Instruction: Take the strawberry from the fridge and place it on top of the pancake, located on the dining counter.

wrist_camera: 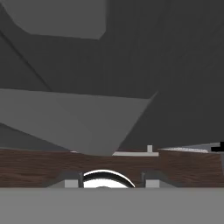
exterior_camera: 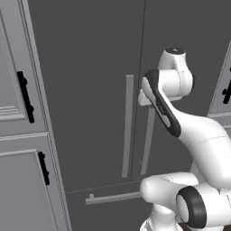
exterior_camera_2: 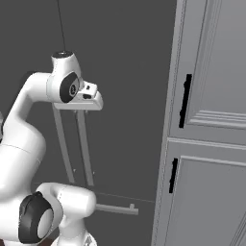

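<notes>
Kitchen frontage, item by item.

1. Fridge (exterior_camera: pixel 90 67): tall, dark grey, double-door. Both doors shut, with a thin seam between them. Bottom drawer shut below, with a horizontal drawer bar (exterior_camera: pixel 113 197).
2. Left door handle (exterior_camera: pixel 128 126) and right door handle (exterior_camera: pixel 148 144): long grey vertical bars, just beside each other on either side of the seam.
3. Gripper (exterior_camera_2: pixel 91 102): raised to the top of the right door handle and pressed close to the door. Open, with the fingertips well apart. Judged to be placed there to pull the right door open, high on the bar for leverage. Seen in the hand view (wrist_camera: pixel 109 179) as pointing down along the door face toward the wooden floor (wrist_camera: pixel 35 166).
4. Strawberry: judged to lie inside, behind the shut doors. No reaching it until a door swings out.
5. Light grey cabinets (exterior_camera: pixel 18 90): panelled, with black handles (exterior_camera: pixel 25 97), on both sides of the fridge. Not part of the job.

Hidden or doubtful:
- Fingertips masked by the hand's white housing in both base views. Whether the bar actually sits between them: cannot tell.
- Grey slab across the hand view: probably door or handle seen very close, not identifiable with certainty.
- Shelves and interior fully concealed.
- Fridge top and cabinet edges cut off by the picture borders.
</notes>
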Robot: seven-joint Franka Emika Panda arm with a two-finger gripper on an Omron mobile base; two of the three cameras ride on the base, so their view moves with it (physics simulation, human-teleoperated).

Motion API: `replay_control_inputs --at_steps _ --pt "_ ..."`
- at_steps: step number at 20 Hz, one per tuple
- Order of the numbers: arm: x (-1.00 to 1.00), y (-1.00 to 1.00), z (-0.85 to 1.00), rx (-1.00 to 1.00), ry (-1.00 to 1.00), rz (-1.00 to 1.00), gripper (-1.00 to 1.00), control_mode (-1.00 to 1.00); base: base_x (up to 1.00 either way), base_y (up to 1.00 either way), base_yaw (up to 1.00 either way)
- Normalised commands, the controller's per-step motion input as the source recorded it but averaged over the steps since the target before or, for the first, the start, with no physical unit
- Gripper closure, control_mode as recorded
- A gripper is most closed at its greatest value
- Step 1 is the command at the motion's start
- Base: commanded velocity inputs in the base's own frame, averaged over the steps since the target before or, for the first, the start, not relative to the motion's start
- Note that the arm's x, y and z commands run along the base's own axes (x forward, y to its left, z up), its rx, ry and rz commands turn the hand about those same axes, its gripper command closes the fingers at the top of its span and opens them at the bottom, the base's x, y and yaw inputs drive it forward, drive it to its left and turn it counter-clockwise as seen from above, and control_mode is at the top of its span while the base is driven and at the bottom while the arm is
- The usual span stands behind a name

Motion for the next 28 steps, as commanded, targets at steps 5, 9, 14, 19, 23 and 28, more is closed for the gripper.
replay_control_inputs --at_steps 5,9,14,19,23,28 --pt "0.00 0.00 0.00 0.00 0.00 0.00 -1.00 1.00 -0.33 0.11 0.00" --pt "0.00 0.00 0.00 0.00 0.00 0.00 -1.00 1.00 -0.66 0.26 -0.05" --pt "0.00 0.00 0.00 0.00 0.00 0.00 -1.00 1.00 -0.36 0.31 -0.06" --pt "0.00 0.00 0.00 0.00 0.00 0.00 -1.00 1.00 -0.06 0.42 -0.01" --pt "0.00 0.00 0.00 0.00 0.00 0.00 -1.00 1.00 -0.11 0.07 0.00" --pt "0.00 0.00 0.00 0.00 0.00 0.00 -1.00 1.00 -0.30 0.00 0.00"
